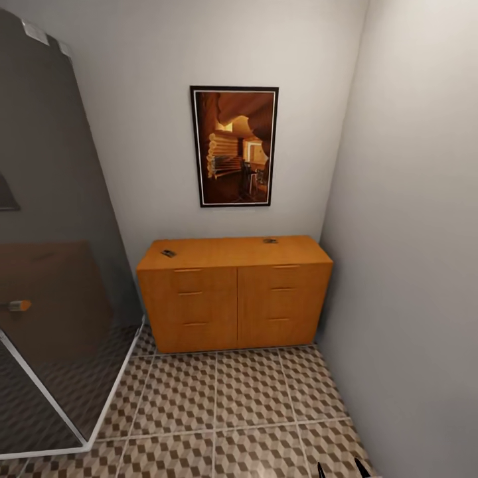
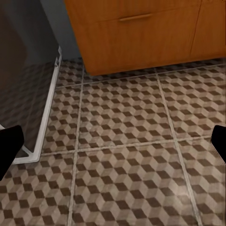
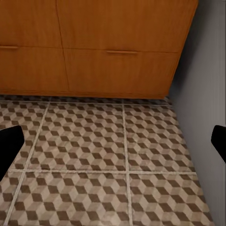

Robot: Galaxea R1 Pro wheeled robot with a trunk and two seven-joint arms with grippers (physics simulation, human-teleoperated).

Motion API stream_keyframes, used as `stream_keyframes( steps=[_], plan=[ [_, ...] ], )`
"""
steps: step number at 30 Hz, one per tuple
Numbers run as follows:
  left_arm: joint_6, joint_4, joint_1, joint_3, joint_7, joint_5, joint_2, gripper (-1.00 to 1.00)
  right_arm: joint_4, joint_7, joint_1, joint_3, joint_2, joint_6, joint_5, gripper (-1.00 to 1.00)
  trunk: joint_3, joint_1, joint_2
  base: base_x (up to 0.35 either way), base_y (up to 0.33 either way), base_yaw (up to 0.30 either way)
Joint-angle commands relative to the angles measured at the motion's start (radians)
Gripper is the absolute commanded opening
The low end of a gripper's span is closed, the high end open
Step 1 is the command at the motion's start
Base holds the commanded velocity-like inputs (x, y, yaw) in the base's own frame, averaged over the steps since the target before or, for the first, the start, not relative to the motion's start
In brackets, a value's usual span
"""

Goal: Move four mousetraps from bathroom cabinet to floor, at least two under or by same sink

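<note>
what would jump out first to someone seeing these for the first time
The orange-brown wooden cabinet stands against the far wall in the corner, bright against the grey walls, with two small dark objects on its top, one near each end; they may be mousetraps. Above it hangs a dark-framed picture in warm orange tones. Below, the bathroom floor has a busy brown and beige cube pattern, and a glass shower enclosure rises at the left.

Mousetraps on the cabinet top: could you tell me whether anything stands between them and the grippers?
Nothing visible does: bare floor lies before the cabinet, and two mousetraps lie uncovered on its top.
</note>
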Motion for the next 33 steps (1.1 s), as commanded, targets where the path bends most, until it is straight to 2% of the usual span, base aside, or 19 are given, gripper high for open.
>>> stream_keyframes(
  steps=[1,8,19,33],
  plan=[
    [-0.005,0.003,-0.002,-0.009,0.007,0.001,0.000,1.00,0.000,0.004,-0.001,0.008,0.000,-0.002,-0.011,1.00,-0.002,0.001,-0.002,0.201,-0.179,0.000],
    [-0.005,0.003,-0.002,-0.009,0.007,0.001,0.000,1.00,0.000,0.004,-0.001,0.008,0.000,-0.002,-0.011,1.00,-0.002,0.001,-0.002,0.178,-0.145,0.000],
    [-0.005,0.003,-0.002,-0.009,0.007,0.001,0.000,1.00,0.000,0.004,-0.001,0.008,0.000,-0.002,-0.011,1.00,-0.002,0.001,-0.002,0.109,-0.019,0.000],
    [-0.005,0.003,-0.002,-0.009,0.007,0.001,0.000,1.00,0.002,0.005,-0.001,0.008,-0.004,-0.002,-0.011,1.00,-0.002,0.001,-0.002,0.011,0.000,0.000]
  ],
)
